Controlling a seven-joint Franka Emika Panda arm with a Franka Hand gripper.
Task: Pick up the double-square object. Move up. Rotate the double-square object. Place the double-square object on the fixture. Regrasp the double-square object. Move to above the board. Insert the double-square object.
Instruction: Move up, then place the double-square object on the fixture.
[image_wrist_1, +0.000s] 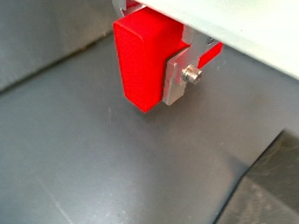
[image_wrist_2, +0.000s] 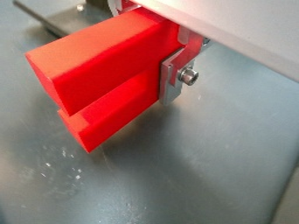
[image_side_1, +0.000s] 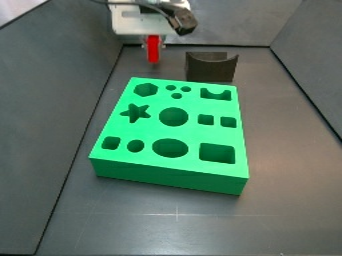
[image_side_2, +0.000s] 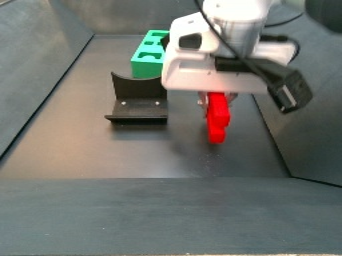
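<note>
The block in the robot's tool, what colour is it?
Bright red. The double-square object, held in the tool, shows best in a wrist view.

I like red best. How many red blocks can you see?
1. The double-square object is the only red piece in view. It hangs clamped in the gripper above the grey floor, beside the fixture, away from the board. The board's cut-outs look empty.

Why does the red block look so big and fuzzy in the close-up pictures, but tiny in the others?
In both wrist views the camera sits right by the gripper, so the double-square object fills the picture and looks soft; in a side view it is far off, small beyond the board.
</note>
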